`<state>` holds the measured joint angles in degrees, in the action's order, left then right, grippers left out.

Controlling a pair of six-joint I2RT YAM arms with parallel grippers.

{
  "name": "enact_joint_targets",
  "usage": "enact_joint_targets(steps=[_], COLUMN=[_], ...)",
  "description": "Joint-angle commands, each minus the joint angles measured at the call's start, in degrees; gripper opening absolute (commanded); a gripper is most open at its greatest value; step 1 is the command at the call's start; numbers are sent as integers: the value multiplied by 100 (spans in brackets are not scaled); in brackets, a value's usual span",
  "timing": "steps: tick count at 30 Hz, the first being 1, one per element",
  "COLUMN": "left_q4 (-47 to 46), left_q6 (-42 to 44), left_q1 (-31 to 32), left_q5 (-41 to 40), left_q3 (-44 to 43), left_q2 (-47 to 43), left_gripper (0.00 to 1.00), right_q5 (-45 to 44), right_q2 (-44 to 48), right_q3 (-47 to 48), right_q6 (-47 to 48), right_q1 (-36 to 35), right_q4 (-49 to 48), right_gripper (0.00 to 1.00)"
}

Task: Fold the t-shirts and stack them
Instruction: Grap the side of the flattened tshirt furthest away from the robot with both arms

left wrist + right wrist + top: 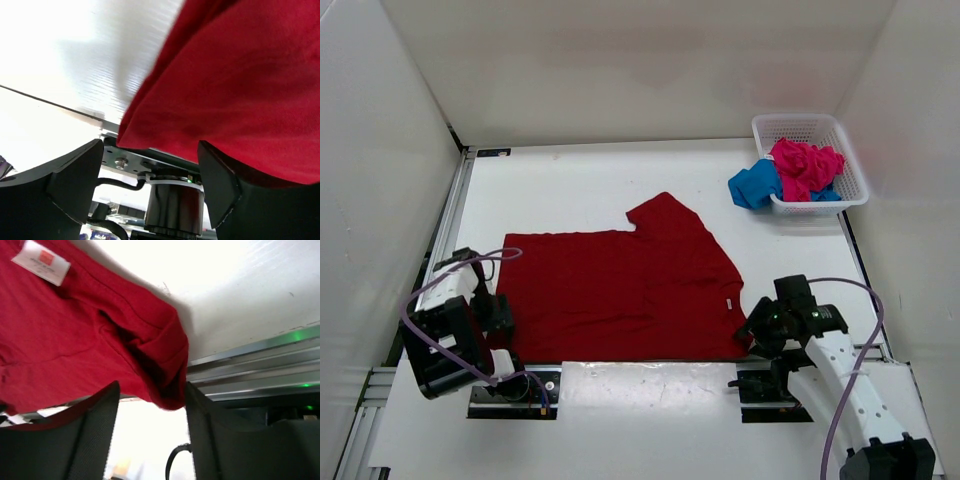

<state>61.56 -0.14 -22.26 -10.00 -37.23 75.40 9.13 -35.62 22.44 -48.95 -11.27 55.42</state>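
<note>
Jaws of left gripper (150, 148) and right gripper (152, 390) stood apart at the near corners of the dark red shirt (620, 290), spread at the table's (570, 180) near edge; pink shirt (803, 168) and blue shirt (755, 185) waited at the basket (817, 125), far right. You risked a crooked fold, since the right corner drooped bunched between the fingers (95, 430), and a shallow pinch there could have let it slip.

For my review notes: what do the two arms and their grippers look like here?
The left arm is mostly black with a white section; the right arm has white links and black joints. A lavender cable loops along each. The left gripper and right gripper have matte black, wedge-shaped fingers.
</note>
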Motion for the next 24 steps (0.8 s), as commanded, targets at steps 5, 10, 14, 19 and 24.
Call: enact_joint_targets(steps=[5, 10, 14, 19, 24], left_q4=[-433, -575, -628, -961, -1154], left_q6=[14, 14, 14, 14, 14], left_q1=[-296, -296, 71, 345, 345], left_q5=[-310, 857, 1623, 1676, 1808], left_q3=[-1072, -2576, -3849, -4538, -5196], left_q2=[-341, 53, 1403, 2663, 3638], left_gripper=[91, 93, 93, 93, 93], right_q5=[-429, -34, -279, -526, -112], right_q2=[-1321, -3483, -6325, -9336, -10579], right_q3=[2023, 4124, 7342, 10891, 10689], right_q6=[963, 1888, 2503, 2322, 819], right_q1=[11, -59, -393, -596, -649], right_q4=[85, -294, -67, 540, -1337], right_gripper=[68, 69, 74, 75, 76])
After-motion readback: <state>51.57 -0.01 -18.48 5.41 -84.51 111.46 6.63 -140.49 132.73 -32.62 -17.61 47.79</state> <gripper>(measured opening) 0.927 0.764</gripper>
